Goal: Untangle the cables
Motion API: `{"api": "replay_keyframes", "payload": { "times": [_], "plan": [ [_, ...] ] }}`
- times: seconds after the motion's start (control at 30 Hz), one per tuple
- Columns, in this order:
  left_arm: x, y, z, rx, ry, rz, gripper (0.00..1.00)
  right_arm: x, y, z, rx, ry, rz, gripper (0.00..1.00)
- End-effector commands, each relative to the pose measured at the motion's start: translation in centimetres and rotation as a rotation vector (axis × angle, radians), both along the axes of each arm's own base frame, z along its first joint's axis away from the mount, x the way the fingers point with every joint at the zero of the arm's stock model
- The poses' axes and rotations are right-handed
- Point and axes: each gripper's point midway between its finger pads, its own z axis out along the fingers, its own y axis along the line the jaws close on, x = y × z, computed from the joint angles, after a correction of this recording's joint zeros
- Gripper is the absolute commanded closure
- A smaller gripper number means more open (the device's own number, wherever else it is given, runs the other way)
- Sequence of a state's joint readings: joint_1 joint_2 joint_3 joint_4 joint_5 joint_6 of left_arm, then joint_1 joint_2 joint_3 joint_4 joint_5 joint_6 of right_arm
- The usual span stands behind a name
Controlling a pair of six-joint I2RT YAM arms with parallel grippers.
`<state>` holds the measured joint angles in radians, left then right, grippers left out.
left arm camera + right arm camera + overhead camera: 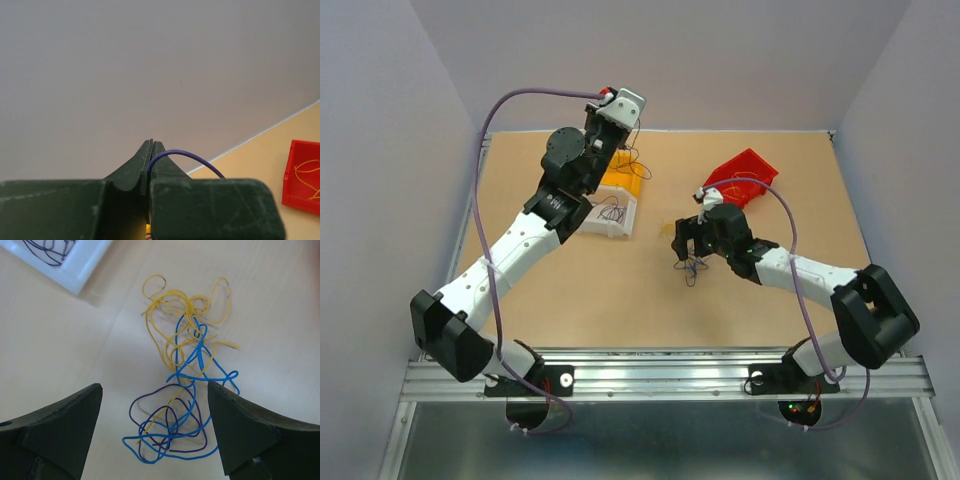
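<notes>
Seen from above, walls [720,60] close the table [570,290] on its far, left and right edges, and a metal rail [660,365] runs along the near edge. A broad bare band lies inside that near edge. More bare board separates the white tray [620,225] from the cables [693,268], a small clump near the table's middle. The right gripper [688,248] hangs just over the clump. A red bin [748,172] sits toward the far right corner. A yellow tray [625,185] lies against the white tray's far side, under the left arm [520,245].

In the left wrist view, the left gripper [152,144] is raised with its fingers pressed together on a purple strand [185,154] that arches out to the right — bare wall fills the space beyond.

In the right wrist view, the fingers [65,425] stand wide apart and hold nothing. The clump lies on the table between and beyond them. Its long axis runs away from the gripper — purple loops [160,425] nearest, blue [200,365] in the middle, yellow [170,305] farthest.
</notes>
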<state>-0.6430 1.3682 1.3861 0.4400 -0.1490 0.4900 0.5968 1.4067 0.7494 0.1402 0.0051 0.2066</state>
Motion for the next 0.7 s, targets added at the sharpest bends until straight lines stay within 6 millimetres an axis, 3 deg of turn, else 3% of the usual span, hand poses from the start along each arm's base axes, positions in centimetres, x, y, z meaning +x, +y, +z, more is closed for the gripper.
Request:
{"api": "replay_keyframes", "payload": {
  "times": [0.0, 0.03, 0.13, 0.2, 0.23, 0.27, 0.3, 0.4, 0.43, 0.57, 0.67],
  "plan": [
    [0.6, 2.0, 3.6, -0.050, -0.085, 0.020, 1.00, 3.4, 1.9, 3.6, 0.070, -0.098, -0.035, 0.09],
    [1.6, 1.3, 2.2, -0.044, -0.052, -0.004, 1.00, 3.8, 2.2, 2.3, 0.055, -0.071, -0.032, 0.09],
    [3.8, 1.3, -0.6, -0.014, 0.020, -0.002, 1.00, 4.9, 3.2, 1.4, 0.044, -0.052, -0.023, 0.17],
    [4.6, 2.0, -1.6, -0.021, 0.052, 0.000, 1.00, 4.8, 3.3, -1.1, -0.004, 0.022, -0.013, 0.22],
    [4.9, 2.8, -1.7, -0.026, 0.052, 0.000, 1.00, 5.1, 3.7, -0.8, -0.010, 0.034, -0.004, 0.30],
    [5.1, 3.3, -2.6, -0.043, 0.076, 0.006, 1.00, 4.9, 3.5, -1.8, -0.036, 0.066, -0.001, 0.35],
    [4.5, 3.1, -2.2, -0.044, 0.063, -0.038, 1.00, 4.3, 3.1, -2.6, -0.062, 0.105, -0.003, 0.39],
    [4.2, 4.1, -3.5, -0.058, 0.070, -0.045, 1.00, 2.9, 2.0, -3.9, -0.127, 0.169, -0.001, 0.78],
    [3.8, 4.3, -4.7, -0.054, 0.082, -0.047, 1.00, 2.4, 1.7, -4.4, -0.149, 0.189, 0.005, 0.88],
    [3.4, 3.9, -6.6, -0.045, 0.086, -0.079, 1.00, 0.4, 0.7, -5.2, -0.233, 0.233, -0.011, 0.94],
    [3.9, 3.8, -8.1, -0.030, 0.111, -0.076, 1.00, -1.4, 1.7, -4.0, -0.229, 0.214, 0.043, 0.89]
  ]
}}
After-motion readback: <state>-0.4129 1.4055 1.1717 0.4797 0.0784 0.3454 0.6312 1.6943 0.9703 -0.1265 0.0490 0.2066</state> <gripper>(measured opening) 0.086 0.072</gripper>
